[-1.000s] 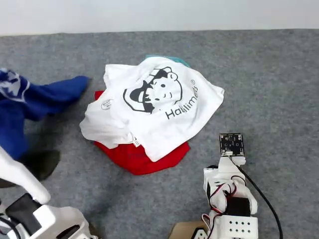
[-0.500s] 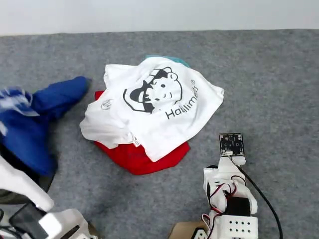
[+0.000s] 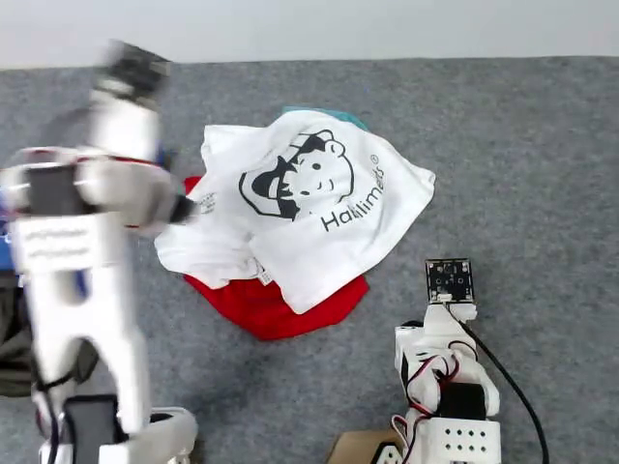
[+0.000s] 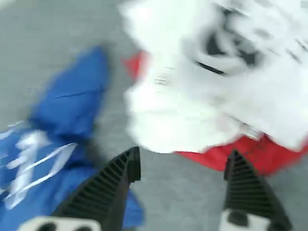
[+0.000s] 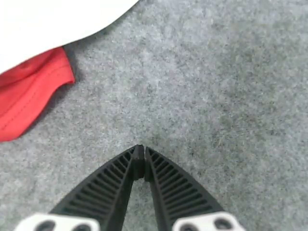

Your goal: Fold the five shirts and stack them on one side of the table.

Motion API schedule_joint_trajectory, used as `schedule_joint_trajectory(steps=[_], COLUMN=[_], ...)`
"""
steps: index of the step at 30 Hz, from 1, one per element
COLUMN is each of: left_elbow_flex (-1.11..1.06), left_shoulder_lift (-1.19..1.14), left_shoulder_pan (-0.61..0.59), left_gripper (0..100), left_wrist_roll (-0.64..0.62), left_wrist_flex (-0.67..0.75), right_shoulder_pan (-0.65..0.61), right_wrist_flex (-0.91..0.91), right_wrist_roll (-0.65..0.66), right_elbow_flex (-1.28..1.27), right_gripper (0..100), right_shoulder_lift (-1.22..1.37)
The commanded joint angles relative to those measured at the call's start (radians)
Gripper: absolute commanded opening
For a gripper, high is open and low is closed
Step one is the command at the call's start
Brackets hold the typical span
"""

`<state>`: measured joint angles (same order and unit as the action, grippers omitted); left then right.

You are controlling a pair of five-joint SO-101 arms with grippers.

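A white shirt [image 3: 309,208] with a cartoon print lies crumpled on a red shirt [image 3: 271,309], and a teal edge [image 3: 353,118] peeks out behind them. A blue shirt [image 4: 62,139] lies in a heap beside the pile. My left arm [image 3: 87,193] is raised over the table's left side. Its gripper [image 4: 180,166] hangs open and empty above the carpet between the blue shirt and the white shirt [image 4: 216,86]. My right gripper [image 5: 139,166] is shut on nothing, low over bare carpet near the red shirt's corner [image 5: 24,101].
Grey carpet [image 3: 522,164] covers the table, with open room on the right and at the back. The right arm's base [image 3: 445,425] sits at the front edge. A pale wall [image 3: 309,29] runs along the far side.
The blue shirt shifted at the left edge. My left arm then swung in from the front left and now stands over that side. The right arm has not moved.
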<state>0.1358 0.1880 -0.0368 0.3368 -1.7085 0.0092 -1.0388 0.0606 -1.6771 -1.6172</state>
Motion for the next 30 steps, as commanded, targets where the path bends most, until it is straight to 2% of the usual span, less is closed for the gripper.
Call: schedule_joint_trajectory(steps=[1,10,16,21,23,29,30], left_elbow_flex=[-0.047,-0.047,-0.047,-0.045,-0.045,-0.044,-0.044], left_shoulder_lift=[-0.072,-0.39,-0.606,-0.735,-0.741,-0.715,-0.707], left_shoulder_pan=[0.137,0.302,0.307,0.31,0.308,0.304,0.304], left_gripper=[29,29,29,28,24,1,0], left_wrist_roll=[-0.014,-0.011,-0.011,-0.009,0.018,0.074,0.074], left_wrist_flex=[0.054,0.15,0.238,0.242,0.238,0.198,0.183], right_shoulder_pan=[-0.008,-0.008,-0.008,-0.008,-0.008,-0.008,-0.008], right_wrist_flex=[-0.004,-0.004,-0.004,-0.004,-0.004,-0.004,-0.004], right_wrist_roll=[-0.005,-0.005,-0.005,-0.005,-0.005,-0.005,-0.005], right_elbow_flex=[-0.012,-0.012,-0.012,-0.012,-0.012,-0.012,-0.012], right_gripper=[0.9,0.9,0.9,0.9,0.9,0.9,0.9], right_shoulder_lift=[-0.007,-0.007,-0.007,-0.007,-0.007,-0.007,-0.007])
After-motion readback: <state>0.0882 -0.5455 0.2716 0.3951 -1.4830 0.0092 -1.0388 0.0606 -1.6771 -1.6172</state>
